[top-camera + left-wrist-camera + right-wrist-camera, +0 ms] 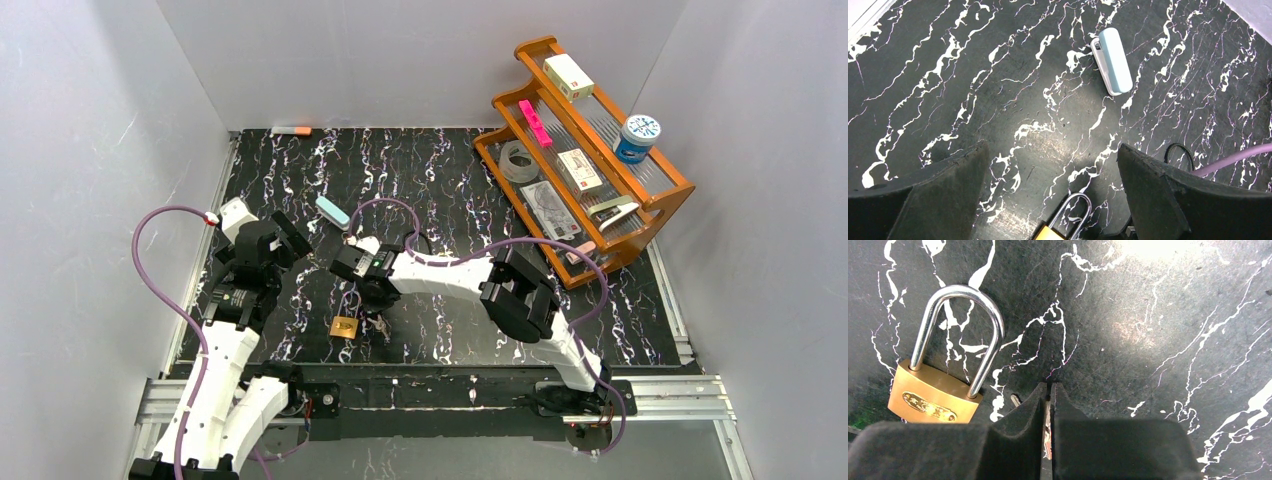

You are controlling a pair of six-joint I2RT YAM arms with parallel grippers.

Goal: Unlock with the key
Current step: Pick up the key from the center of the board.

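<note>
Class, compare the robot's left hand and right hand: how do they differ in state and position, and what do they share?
The left hand is open and empty; the right hand is shut on a thin metal piece, apparently the key. The right hand sits beside the padlock; the left hand is farther from it. Both have dark fingers aimed down at the table.

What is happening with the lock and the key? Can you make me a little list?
padlock: brass body, silver loop pushed in, lying flat on the marbled mat
key: only a thin metal sliver shows, so probably the key; not in the padlock yet
right fingers: pinched shut on that sliver, just beside the padlock
left fingers: wide apart, holding nothing, above the mat
also there: a pale blue stapler farther back on the mat
</note>
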